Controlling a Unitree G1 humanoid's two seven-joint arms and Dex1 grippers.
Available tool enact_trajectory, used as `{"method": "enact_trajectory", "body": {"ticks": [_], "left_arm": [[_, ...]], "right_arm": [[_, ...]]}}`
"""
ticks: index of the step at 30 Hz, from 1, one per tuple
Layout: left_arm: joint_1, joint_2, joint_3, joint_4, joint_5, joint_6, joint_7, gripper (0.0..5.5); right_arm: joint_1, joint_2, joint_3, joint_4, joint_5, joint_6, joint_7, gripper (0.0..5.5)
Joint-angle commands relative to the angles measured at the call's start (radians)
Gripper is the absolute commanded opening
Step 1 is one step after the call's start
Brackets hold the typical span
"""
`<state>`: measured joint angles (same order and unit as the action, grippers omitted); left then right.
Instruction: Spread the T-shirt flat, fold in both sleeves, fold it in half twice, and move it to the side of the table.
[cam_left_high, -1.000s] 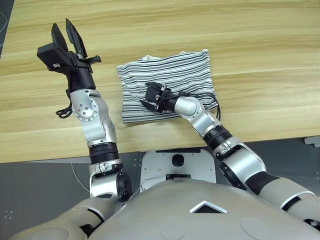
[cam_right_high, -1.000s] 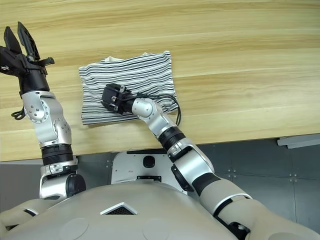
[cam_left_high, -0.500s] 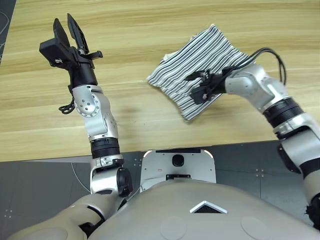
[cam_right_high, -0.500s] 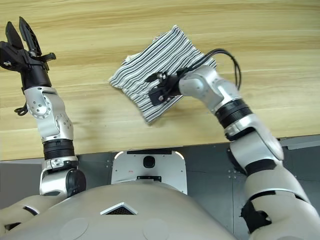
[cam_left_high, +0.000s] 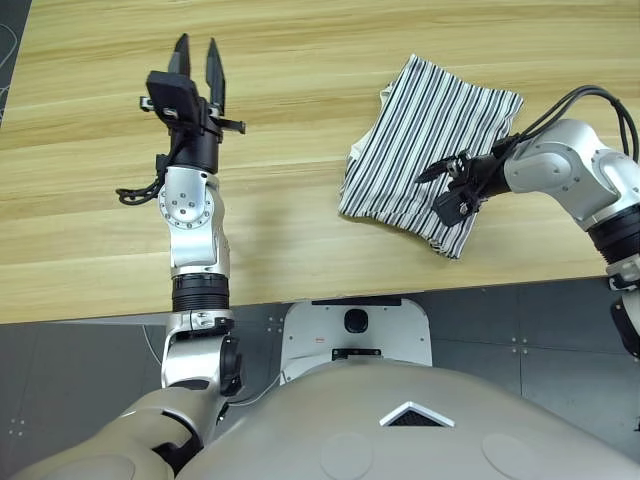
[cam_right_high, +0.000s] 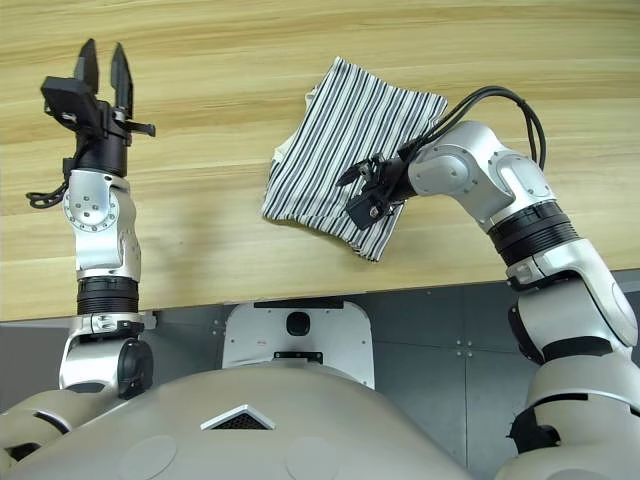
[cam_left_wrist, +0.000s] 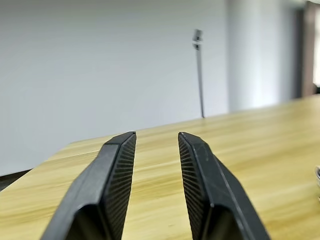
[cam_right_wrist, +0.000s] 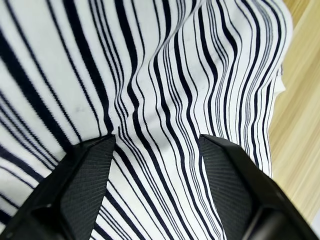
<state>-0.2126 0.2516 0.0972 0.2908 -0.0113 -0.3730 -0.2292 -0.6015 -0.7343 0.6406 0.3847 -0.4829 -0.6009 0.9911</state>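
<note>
The T-shirt (cam_left_high: 425, 130), white with dark stripes, lies folded into a small packet on the right part of the wooden table (cam_left_high: 300, 40), turned at an angle. My right gripper (cam_left_high: 447, 190) rests on the packet's near corner with its fingers (cam_right_wrist: 85, 185) spread apart and the striped cloth (cam_right_wrist: 160, 75) rumpled between them. My left gripper (cam_left_high: 196, 55) is held up above the left part of the table, away from the shirt, open with nothing between its fingers (cam_left_wrist: 117, 175).
A black cable (cam_left_high: 590, 100) loops off the right forearm above the table's right side. The table's front edge (cam_left_high: 300, 300) runs just below the shirt's near corner. Bare wood stretches across the middle and far side.
My right gripper has dragged the folded shirt from the middle of the table to the right, turning it on the way. The left arm has swung a little rightward, staying open.
</note>
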Motion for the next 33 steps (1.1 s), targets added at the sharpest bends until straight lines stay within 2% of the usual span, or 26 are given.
{"method": "enact_trajectory", "body": {"ticks": [1, 6, 10, 12, 14, 16, 19, 22, 28, 30, 33], "left_arm": [[-0.025, 0.108, -0.050, -0.012, 0.080, -0.011, -0.077, 1.57], [-0.090, 0.233, -0.103, -0.005, 0.162, -0.057, -0.162, 1.57], [-0.208, 0.377, -0.236, 0.158, 0.332, -0.239, -0.264, 1.57], [-0.304, 0.408, -0.334, 0.319, 0.467, -0.363, -0.235, 1.57], [-0.378, 0.407, -0.422, 0.457, 0.595, -0.466, -0.158, 1.57], [-0.425, 0.396, -0.493, 0.559, 0.687, -0.547, -0.087, 1.89], [-0.476, 0.371, -0.575, 0.658, 0.796, -0.623, 0.046, 2.30], [-0.524, 0.335, -0.668, 0.716, 0.920, -0.661, 0.204, 2.71], [-0.606, 0.297, -0.820, 0.784, 1.094, -0.705, 0.460, 3.76], [-0.615, 0.296, -0.862, 0.791, 1.134, -0.713, 0.532, 4.08], [-0.621, 0.291, -0.948, 0.804, 1.215, -0.702, 0.618, 4.68]], "right_arm": [[0.032, -0.020, -0.044, -0.022, 0.015, 0.035, 0.002, 3.12], [0.088, -0.112, -0.143, -0.166, 0.090, 0.074, 0.040, 3.12], [0.139, -0.124, -0.238, -0.235, 0.197, 0.051, -0.003, 3.12], [0.192, -0.147, -0.275, -0.200, 0.214, 0.000, -0.043, 3.12], [0.235, -0.174, -0.304, -0.133, 0.185, -0.052, -0.100, 3.12], [0.252, -0.194, -0.322, -0.053, 0.150, -0.116, -0.160, 3.16], [0.264, -0.212, -0.330, 0.083, 0.104, -0.238, -0.249, 3.60], [0.264, -0.227, -0.317, 0.199, 0.009, -0.350, -0.356, 4.10], [0.281, -0.232, -0.283, 0.271, -0.180, -0.528, -0.548, 5.27], [0.275, -0.223, -0.267, 0.276, -0.249, -0.570, -0.619, 5.50], [0.274, -0.207, -0.247, 0.254, -0.367, -0.644, -0.759, 5.50]]}}
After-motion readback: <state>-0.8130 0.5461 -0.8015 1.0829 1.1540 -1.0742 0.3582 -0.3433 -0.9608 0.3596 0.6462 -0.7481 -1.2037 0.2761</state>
